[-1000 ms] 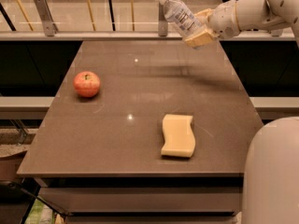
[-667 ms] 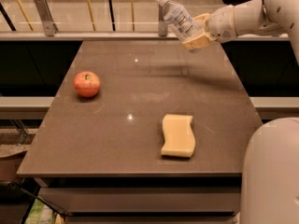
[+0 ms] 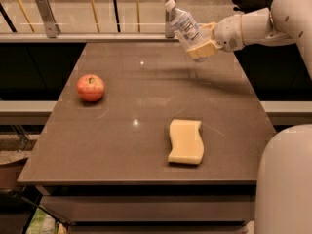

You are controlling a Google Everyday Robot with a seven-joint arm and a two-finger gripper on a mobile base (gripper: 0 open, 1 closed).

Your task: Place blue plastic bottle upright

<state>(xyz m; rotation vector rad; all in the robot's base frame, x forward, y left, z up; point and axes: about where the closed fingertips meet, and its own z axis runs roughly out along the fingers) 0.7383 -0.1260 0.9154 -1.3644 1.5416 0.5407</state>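
The blue plastic bottle (image 3: 184, 24) is clear with a white cap and a pale label. It is held in the air above the far right part of the brown table (image 3: 146, 145), tilted with its cap up and to the left. My gripper (image 3: 201, 44) is shut on the bottle's lower half, reaching in from the right on the white arm (image 3: 263, 23).
A red apple (image 3: 90, 87) sits on the table's left side. A yellow sponge (image 3: 185, 141) lies right of centre near the front. A railing (image 3: 97, 13) runs behind the far edge. My white base (image 3: 285, 184) fills the lower right corner.
The gripper has moved slightly down with the bottle, which now stands a little more upright. Apple and sponge have not moved.
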